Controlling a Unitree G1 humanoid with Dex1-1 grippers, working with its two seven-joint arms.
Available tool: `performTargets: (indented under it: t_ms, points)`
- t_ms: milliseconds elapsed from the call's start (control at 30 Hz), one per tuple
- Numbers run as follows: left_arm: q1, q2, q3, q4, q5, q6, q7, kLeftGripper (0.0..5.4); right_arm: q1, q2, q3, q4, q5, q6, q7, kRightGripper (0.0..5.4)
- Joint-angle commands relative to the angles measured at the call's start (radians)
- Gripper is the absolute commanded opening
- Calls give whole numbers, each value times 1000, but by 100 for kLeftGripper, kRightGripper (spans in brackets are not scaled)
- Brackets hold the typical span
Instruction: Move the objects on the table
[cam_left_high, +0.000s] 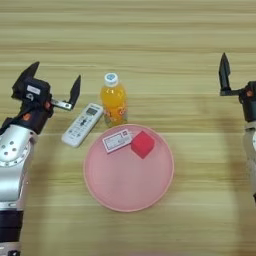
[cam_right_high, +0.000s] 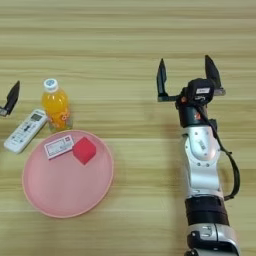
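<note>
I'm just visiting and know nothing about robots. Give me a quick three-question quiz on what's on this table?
1. True or false: the red cube lies on the pink plate.
2. What lies between the left gripper and the orange bottle? A) remote control B) spoon C) cup
3. Fill in: the right gripper has its fingers ___.

Key: 1 true; 2 A, the remote control; 3 open, holding nothing.

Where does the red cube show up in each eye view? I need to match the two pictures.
Left eye view: the red cube lies just right of centre, on the upper part of the pink plate.
Right eye view: the cube sits in the left third, on the same part of the plate.
Shared landmark: the white card with red print beside the cube, on its left.
</note>
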Motion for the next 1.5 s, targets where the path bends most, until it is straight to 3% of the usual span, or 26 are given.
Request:
performTargets:
  t_ms: [33, 267, 367, 433, 500, 733, 1000, 1133, 1267, 1500]
  points:
    - [-47, -44, 21, 37, 8, -53, 71, 539, -16, -10, 2, -10, -2, -4, 9, 540]
    - [-139, -128, 14, 154, 73, -137, 217, 539, -9, -21, 10, -46, 6, 10, 35, 540]
    - [-169, -140, 14, 256, 113, -176, 275, 539, -3, -33, 21, -82, 11, 27, 63, 540]
    - [-179, -151, 17, 319, 106, -193, 286, 539, 3, -50, 40, -120, 16, 44, 101, 540]
    - [-183, -157, 12, 368, 102, -211, 290, 539, 5, -72, 62, -171, 35, 82, 152, 540]
    - [-205, -168, 18, 484, 74, -232, 279, 539, 25, -236, 212, -439, 145, 320, 457, 540]
    - [-177, -166, 23, 477, 40, -220, 247, 539, 25, -357, 349, -513, 172, 485, 710, 540]
    - [-160, -172, 22, 477, 31, -221, 245, 539, -28, -368, 429, -445, 137, 566, 801, 540]
    - [-152, -178, 21, 464, 26, -222, 245, 539, -69, -345, 493, -407, 74, 639, 801, 540]
    - [-150, -183, 13, 458, 40, -224, 257, 539, -92, -290, 582, -457, 97, 900, 812, 540]
